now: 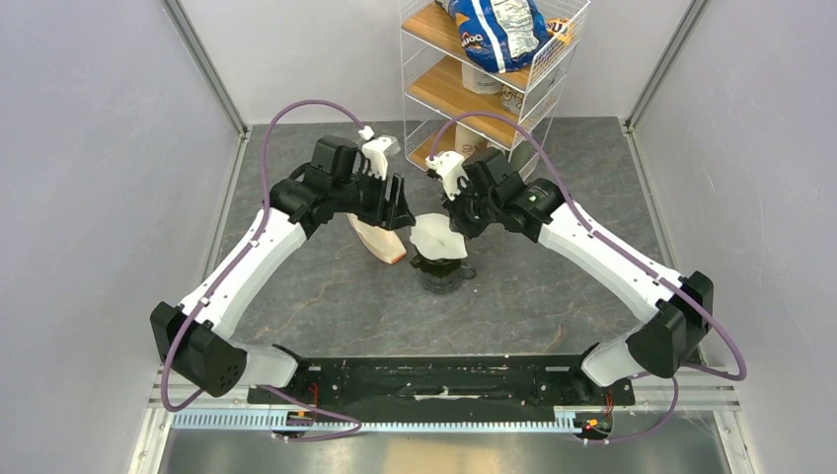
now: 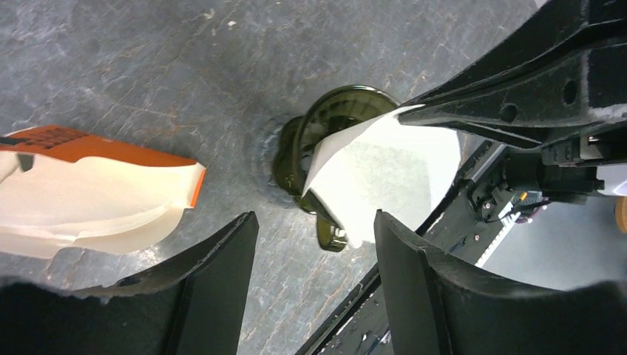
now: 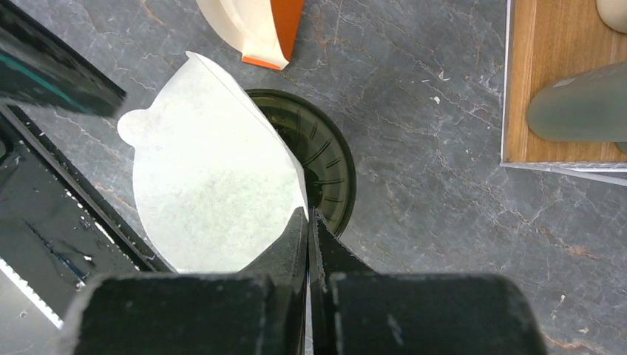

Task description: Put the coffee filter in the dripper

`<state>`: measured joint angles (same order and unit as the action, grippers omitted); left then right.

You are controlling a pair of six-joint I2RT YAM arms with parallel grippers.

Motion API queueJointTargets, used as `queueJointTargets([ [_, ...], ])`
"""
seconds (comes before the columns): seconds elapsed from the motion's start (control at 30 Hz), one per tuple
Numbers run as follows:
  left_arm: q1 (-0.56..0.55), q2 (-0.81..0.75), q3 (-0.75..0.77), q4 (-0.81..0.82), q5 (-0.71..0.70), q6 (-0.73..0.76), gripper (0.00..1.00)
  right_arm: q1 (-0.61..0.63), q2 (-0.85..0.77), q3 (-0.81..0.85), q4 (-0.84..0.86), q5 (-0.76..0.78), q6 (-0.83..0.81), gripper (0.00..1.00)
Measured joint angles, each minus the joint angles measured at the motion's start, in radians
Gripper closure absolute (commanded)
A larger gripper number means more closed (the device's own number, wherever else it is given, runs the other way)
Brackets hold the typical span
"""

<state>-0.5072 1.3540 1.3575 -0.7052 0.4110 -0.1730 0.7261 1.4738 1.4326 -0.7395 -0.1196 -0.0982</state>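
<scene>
Frame centre: right gripper (image 3: 307, 218) clamped on coffee filter (image 3: 211, 185) edge, filter tilted over dripper (image 3: 325, 159); left gripper (image 2: 314, 237) spread wide, empty.

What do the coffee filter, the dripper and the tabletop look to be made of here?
Coffee filter: thin white paper, matte, faintly fibrous, with a crisp folded edge. Dripper: dark, glossy, slightly see-through ribbed wall, so probably tinted plastic, possibly glass. Tabletop: grey, matte, veined like slate; real stone or a printed mat, I cannot tell.
</scene>
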Motion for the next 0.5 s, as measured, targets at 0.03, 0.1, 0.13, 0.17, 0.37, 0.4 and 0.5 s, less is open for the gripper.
queueJointTargets([
  [0.03, 0.014, -0.003, -0.007, 0.003, 0.009, -0.001, 0.33, -0.003, 0.007, -0.001, 0.006, -0.001, 0.000, 1.00],
  [0.1, 0.035, -0.006, -0.019, 0.004, 0.015, -0.002, 0.33, -0.008, 0.019, -0.003, 0.014, -0.002, 0.000, 1.00],
  [0.13, 0.044, -0.007, -0.024, 0.004, 0.017, -0.002, 0.33, -0.008, 0.024, -0.004, 0.018, -0.001, 0.000, 0.94],
  [0.17, 0.050, -0.007, -0.029, 0.005, 0.019, -0.002, 0.33, -0.010, 0.029, -0.006, 0.023, -0.001, 0.000, 0.84],
  [0.37, 0.050, -0.016, -0.061, 0.010, 0.047, -0.002, 0.33, -0.014, 0.041, -0.019, 0.026, 0.006, 0.010, 0.60],
  [0.4, 0.050, -0.016, -0.064, 0.010, 0.049, -0.003, 0.33, -0.015, 0.041, -0.019, 0.025, 0.006, 0.010, 0.58],
  [0.5, 0.051, -0.016, -0.074, 0.012, 0.062, -0.008, 0.33, -0.019, 0.041, -0.016, 0.018, 0.005, 0.014, 0.50],
])
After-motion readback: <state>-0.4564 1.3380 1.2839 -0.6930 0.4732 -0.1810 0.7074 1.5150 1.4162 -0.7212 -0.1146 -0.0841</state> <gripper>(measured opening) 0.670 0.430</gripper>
